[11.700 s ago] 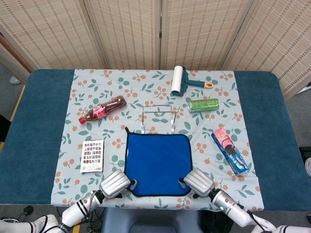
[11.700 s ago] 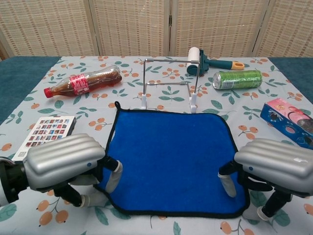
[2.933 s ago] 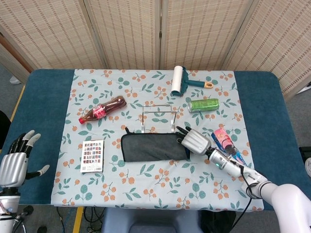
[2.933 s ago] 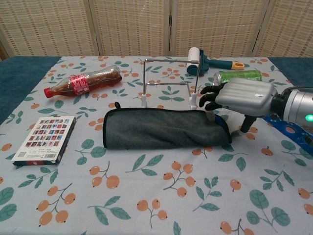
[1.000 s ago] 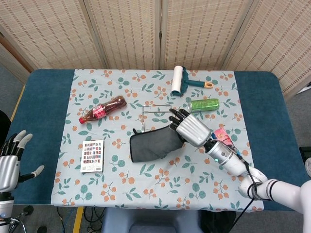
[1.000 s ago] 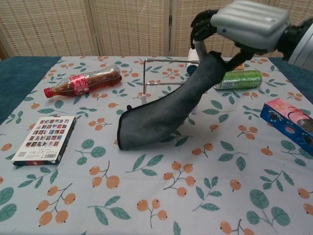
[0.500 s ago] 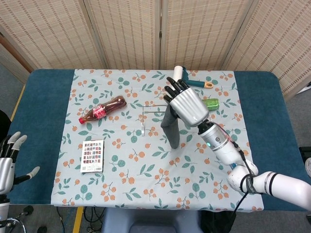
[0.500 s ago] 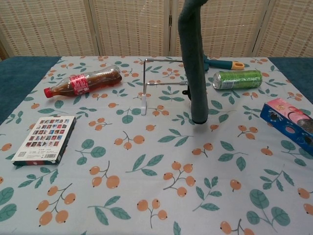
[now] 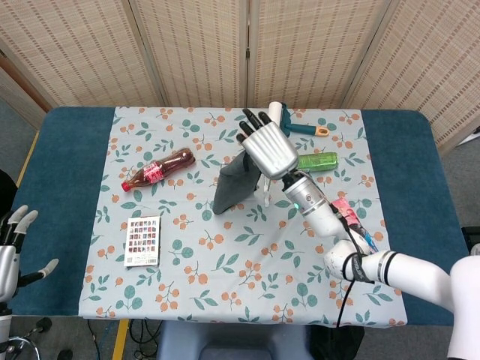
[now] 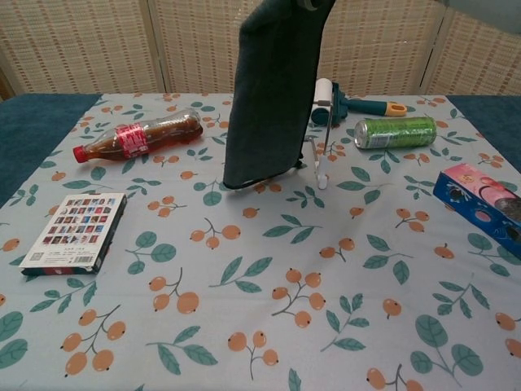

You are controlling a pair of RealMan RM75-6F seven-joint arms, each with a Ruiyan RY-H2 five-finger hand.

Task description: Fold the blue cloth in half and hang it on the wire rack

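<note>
The cloth (image 9: 231, 184), folded with its dark grey side out, hangs from my right hand (image 9: 267, 150), which grips its top edge high above the table. In the chest view the cloth (image 10: 273, 90) drops from the top of the frame as a broad sheet, its lower edge close to the tablecloth. It covers most of the wire rack (image 10: 319, 164); only the rack's right leg and white foot (image 9: 265, 196) show. I cannot tell whether the cloth touches the rack. My left hand (image 9: 13, 238) is off the table at the lower left, fingers spread, holding nothing.
A cola bottle (image 10: 138, 136) lies at the left, a small patterned box (image 10: 73, 230) nearer the front left. A lint roller (image 10: 326, 99) and green can (image 10: 396, 131) lie behind and right of the rack. A blue and pink box (image 10: 480, 204) sits at the right.
My right hand has carried the cloth left and back, over the rack. The cloth hung as a narrow strip at the rack's right side; now it hangs broadside and hides the rack's left side.
</note>
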